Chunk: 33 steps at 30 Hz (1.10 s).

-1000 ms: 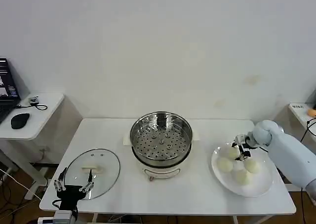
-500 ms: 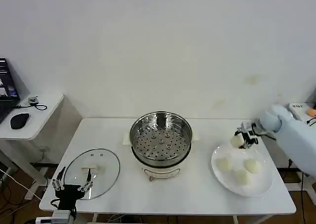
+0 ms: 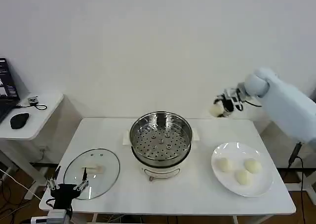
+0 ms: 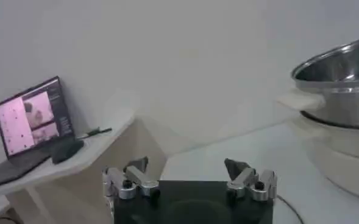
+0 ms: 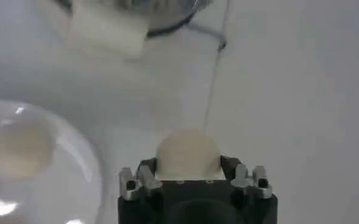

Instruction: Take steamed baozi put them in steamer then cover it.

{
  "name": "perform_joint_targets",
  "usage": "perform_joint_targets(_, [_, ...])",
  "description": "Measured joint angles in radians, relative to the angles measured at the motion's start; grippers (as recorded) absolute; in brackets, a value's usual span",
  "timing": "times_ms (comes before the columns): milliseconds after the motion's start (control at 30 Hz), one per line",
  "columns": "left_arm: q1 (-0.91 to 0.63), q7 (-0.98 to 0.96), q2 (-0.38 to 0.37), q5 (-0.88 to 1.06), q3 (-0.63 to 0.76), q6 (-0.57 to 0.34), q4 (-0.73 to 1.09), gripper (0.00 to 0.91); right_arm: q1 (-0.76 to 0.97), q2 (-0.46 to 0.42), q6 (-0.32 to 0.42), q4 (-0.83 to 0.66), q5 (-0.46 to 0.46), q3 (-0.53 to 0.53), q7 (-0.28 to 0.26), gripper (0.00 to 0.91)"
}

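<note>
While the load hung in the air, the scene ran from near to far as follows.

Left gripper: the left gripper (image 3: 65, 188) waited raised at the table's near left corner, its fingers (image 4: 125, 180) spread apart and holding nothing, just beside the cover.

Cover: the cover (image 3: 92, 172) lay flat on the table (image 3: 182, 197) to the left of the steamer, its pale handle upward.

Plate: three steamed baozi (image 3: 241, 168) sat on the white plate (image 3: 265, 188) at the table's right side, well apart from the steamer.

Steamer: the steamer (image 3: 161, 140) stood at mid-table, uncovered, its perforated tray bare.

Right gripper: the right gripper (image 3: 223, 106) was raised high beyond the plate, between plate and steamer but off to the steamer's far right; its fingers (image 5: 230, 165) were clamped on either side of the carried baozi (image 5: 188, 153).

Step in hand: judged to be the carry of the first bun toward the steamer, since none lay in it.

Next move: it would call for bringing the bun over the perforated tray, lowering it inside the rim, and only then releasing.

Remaining: three more buns to fetch, then the cover to set on, likely work for the left arm.
</note>
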Motion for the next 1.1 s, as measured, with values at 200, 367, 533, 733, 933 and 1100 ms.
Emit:
perform_joint_targets(200, [0.002, 0.0, -0.003, 0.0, -0.015, 0.002, 0.0, 0.907, 0.031, 0.101, 0.028, 0.012, 0.015, -0.068, 0.005, 0.705])
perform_joint_targets(367, [0.009, 0.0, -0.009, 0.0, -0.026, 0.002, 0.0, 0.907, 0.044, 0.167, 0.066, 0.017, 0.013, -0.116, 0.009, 0.705])
perform_joint_targets(533, [0.012, 0.0, -0.014, 0.0, -0.032, 0.001, -0.001, 0.907, 0.046, 0.216, 0.12, 0.003, -0.012, -0.152, 0.022, 0.715])
perform_joint_targets(733, [0.018, -0.002, -0.015, 0.0, -0.042, 0.001, -0.005, 0.907, 0.034, 0.259, 0.207, -0.041, -0.053, -0.183, 0.047, 0.705])
perform_joint_targets(933, [0.019, -0.002, -0.014, -0.002, -0.049, 0.001, -0.008, 0.907, 0.019, 0.295, 0.288, -0.095, -0.097, -0.205, 0.079, 0.715])
perform_joint_targets(1100, [0.019, -0.002, -0.017, -0.002, -0.049, 0.001, -0.012, 0.907, 0.01, 0.319, 0.34, -0.135, -0.13, -0.214, 0.099, 0.715])
